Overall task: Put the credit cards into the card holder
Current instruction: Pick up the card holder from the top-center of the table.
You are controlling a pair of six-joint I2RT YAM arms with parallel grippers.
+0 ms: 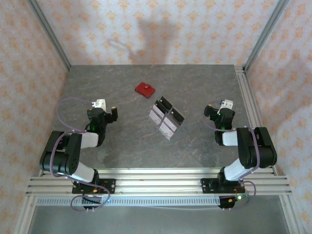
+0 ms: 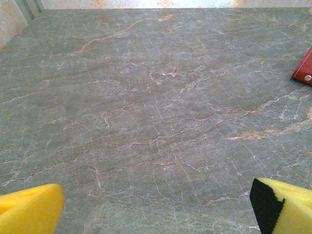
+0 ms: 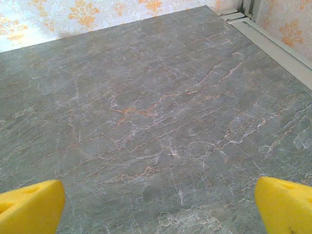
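Observation:
The card holder, a small red wallet, lies folded shut at the back middle of the table; its corner with the snap shows at the right edge of the left wrist view. The credit cards, pale grey-white, sit in a clear tray with black tabs at mid-table. My left gripper hovers left of the tray, open, its yellow fingers wide apart over bare table. My right gripper is right of the tray, open, with nothing between its fingers.
An aluminium rail runs along the table's right edge. Wallpapered walls close in the back and both sides. Grey marble tabletop stretches between the arms and the tray.

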